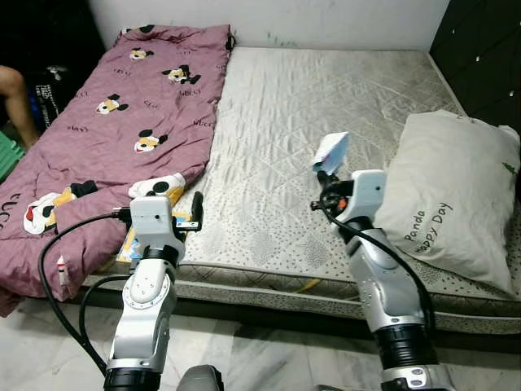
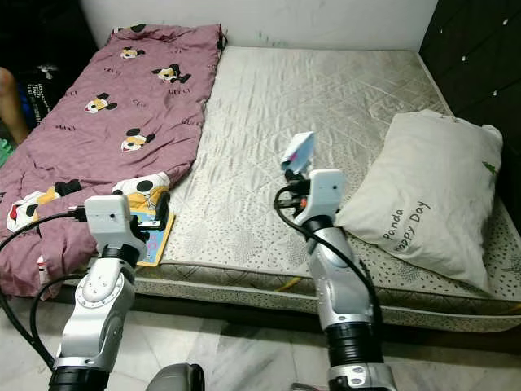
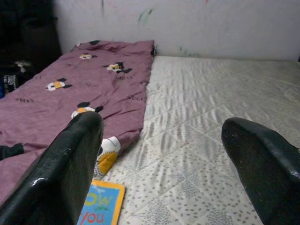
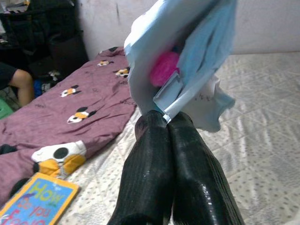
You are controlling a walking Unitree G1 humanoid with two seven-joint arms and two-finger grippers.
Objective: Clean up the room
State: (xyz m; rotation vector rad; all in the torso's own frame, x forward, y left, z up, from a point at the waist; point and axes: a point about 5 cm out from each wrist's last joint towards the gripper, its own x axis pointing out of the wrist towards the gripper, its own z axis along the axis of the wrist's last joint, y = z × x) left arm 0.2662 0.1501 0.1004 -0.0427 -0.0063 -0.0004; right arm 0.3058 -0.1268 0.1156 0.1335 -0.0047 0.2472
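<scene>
My right gripper point(image 1: 327, 172) is raised over the near part of the bare mattress point(image 1: 326, 90), shut on a light blue and white wrapper point(image 1: 330, 152) with a pink patch point(image 4: 165, 68) inside. The wrapper sticks up from between the black fingers point(image 4: 159, 154). My left gripper point(image 1: 195, 210) is held open above the mattress's near left part, with nothing between its fingers point(image 3: 70, 164). A children's book point(image 2: 155, 230) with a blue and yellow cover lies on the mattress below it, at the edge of the purple cartoon-print blanket point(image 1: 122, 106).
A white pillow point(image 1: 456, 187) lies on the right side of the mattress. A dark headboard point(image 1: 484, 49) stands at the far right. A person's leg point(image 1: 16, 98) shows at the far left beside the blanket. Pale tiled floor point(image 1: 269, 358) lies in front of the bed.
</scene>
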